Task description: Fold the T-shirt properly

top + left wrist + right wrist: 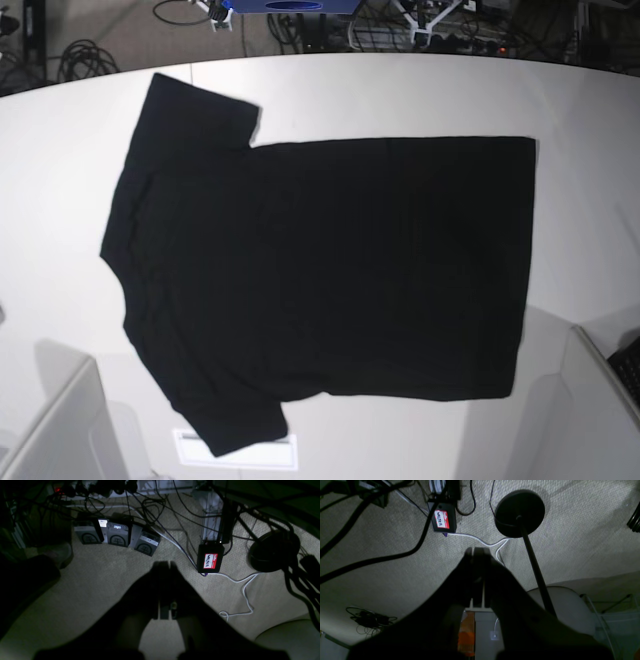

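Carpet [105, 580] fills the left wrist view, strewn with cables and a black box [210, 558] bearing a red name sticker. The left end effector [165, 566] hangs over it, jaws pressed together and holding nothing.

The right wrist view shows the same carpet, a round stand base [519, 513] and its pole. The right end effector [477, 552] is likewise closed and empty, well away from any cloth.

In the base view the shirt [320, 270] lies spread flat on the white worktop [580, 110], plain black side up, collar toward the view's left, hem toward the right, both sleeves out. No fold has been made yet. The cloth looks light, limp and likely to drag or wrinkle. A pinch at a hem corner or a sleeve edge would probably lift it cleanly.
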